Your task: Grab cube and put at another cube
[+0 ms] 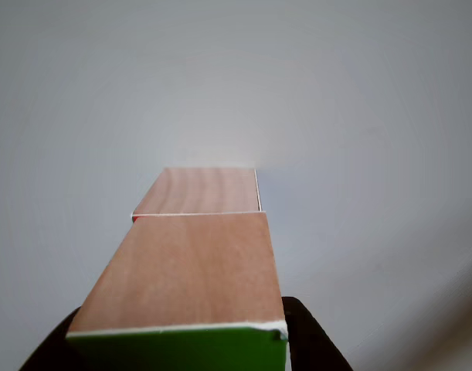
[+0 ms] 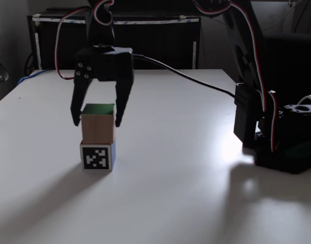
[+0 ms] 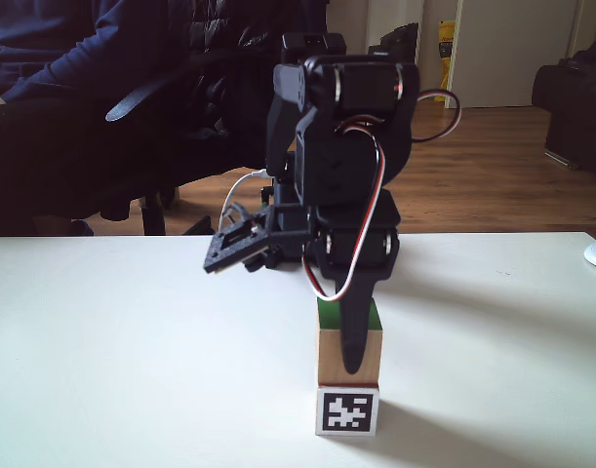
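In a fixed view, left of centre, the black two-finger gripper (image 2: 96, 123) straddles the green-faced wooden cube (image 2: 98, 123) — jaws spread, seemingly clear — stacked squarely on the marker-faced wooden cube (image 2: 97, 157).

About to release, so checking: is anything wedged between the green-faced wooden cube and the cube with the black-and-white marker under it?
Nothing visible. The green-faced wooden cube sits directly on the marker-faced cube, with the claw straddling the upper one.

A: Bench (image 2: 160, 203) around the stack? 
B: Bare on all sides. Only obstacles: arm base (image 2: 285, 147) at right of a fixed view, cable (image 2: 196, 84) trailing behind.
A: Above?
B: Jaws straddle the cube (image 2: 98, 123).
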`<state>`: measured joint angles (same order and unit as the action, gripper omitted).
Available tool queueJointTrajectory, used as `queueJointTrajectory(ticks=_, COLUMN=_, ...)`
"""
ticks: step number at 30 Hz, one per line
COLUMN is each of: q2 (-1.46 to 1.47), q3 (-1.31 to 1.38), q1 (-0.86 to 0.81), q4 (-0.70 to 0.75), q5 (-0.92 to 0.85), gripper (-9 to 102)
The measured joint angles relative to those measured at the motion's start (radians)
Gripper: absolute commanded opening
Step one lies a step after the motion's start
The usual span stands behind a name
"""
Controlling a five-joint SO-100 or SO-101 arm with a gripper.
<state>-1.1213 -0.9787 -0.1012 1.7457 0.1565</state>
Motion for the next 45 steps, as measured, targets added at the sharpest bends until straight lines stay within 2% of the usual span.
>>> queueJointTrajectory(ticks=7, q2=-0.025, q3=0.029, q1=0.003, q4=0.051, q5=0.009, gripper=42)
queueJointTrajectory(ticks=11, q2=-0.225, q3=-0.087, q1=0.041, q4=0.054, q5=0.003, gripper=42)
queueJointTrajectory(ticks=15, q2=-0.617, q3=-0.321, q1=0.089, q4=0.049, q5=-0.041, gripper=39)
queueJointTrajectory(ticks=17, q2=-0.884, q3=-0.485, q1=0.067, q4=0.006, q5=-0.086, gripper=28)
queueJointTrajectory(ticks=21, q2=-1.523, q3=-0.934, q1=-0.046, q4=-0.187, q5=-0.242, gripper=3)
queueJointTrajectory(ticks=22, q2=-1.684, q3=-1.057, q1=-0.071, q4=-0.21, q5=-0.275, gripper=0)
queueJointTrajectory(ticks=26, q2=-2.091, q3=-1.485, q1=-0.196, q4=-0.276, q5=-0.316, gripper=0)
queueJointTrajectory(ticks=33, q2=-2.157, q3=-1.974, q1=-0.261, q4=-0.511, q5=-0.341, gripper=0)
queueJointTrajectory(ticks=37, q2=-2.16, q3=-2.003, q1=-0.272, q4=-0.515, q5=-0.281, gripper=0)
queueJointTrajectory(ticks=45, q2=-2.16, q3=-2.002, q1=-0.212, q4=-0.46, q5=-0.279, gripper=0)
